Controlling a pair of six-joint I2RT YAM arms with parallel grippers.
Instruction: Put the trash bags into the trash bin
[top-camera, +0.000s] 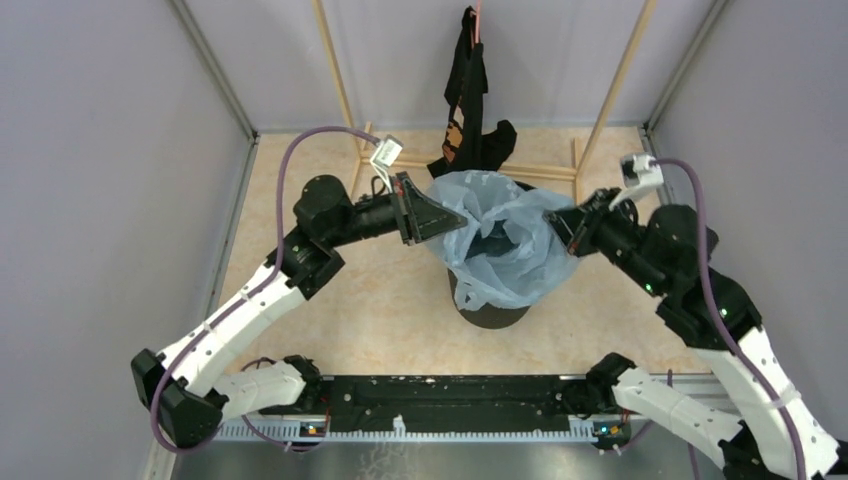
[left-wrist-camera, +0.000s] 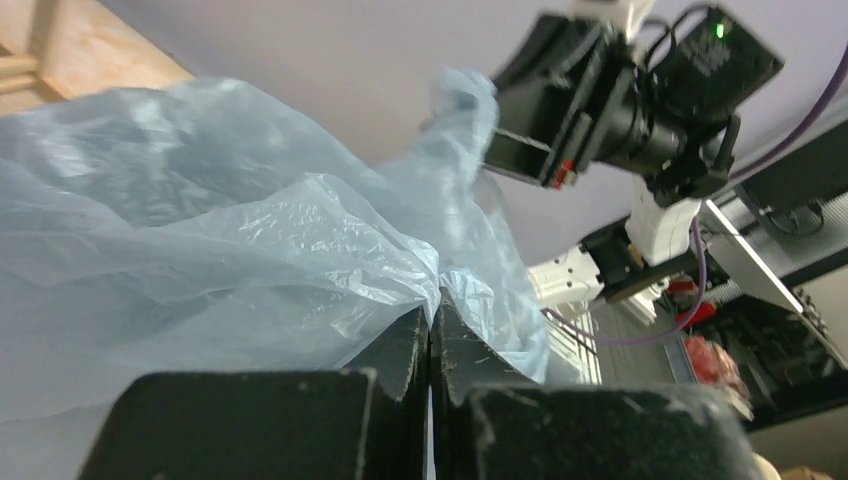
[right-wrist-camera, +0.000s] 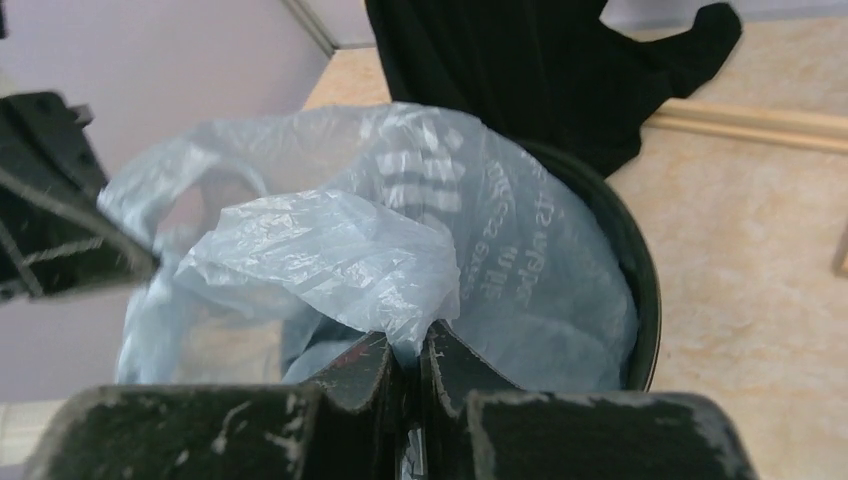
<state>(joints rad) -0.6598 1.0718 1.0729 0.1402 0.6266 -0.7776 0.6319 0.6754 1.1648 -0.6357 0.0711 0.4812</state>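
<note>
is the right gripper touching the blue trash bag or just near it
Touching. In the right wrist view the right gripper is shut with a fold of the trash bag pinched between its fingertips.

A black garment (top-camera: 468, 90) is hanging at the back of the booth, with its orange print (top-camera: 455, 132) showing partway down. Its lower end is spreading out over the beige stone-patterned tabletop (top-camera: 380, 300). A light wooden frame (top-camera: 335, 65) is standing around it, its slanted poles rising on either side and its base rail (top-camera: 545, 172) lying along the tabletop. Pale lilac walls (top-camera: 100, 150) are closing in both sides.
</note>
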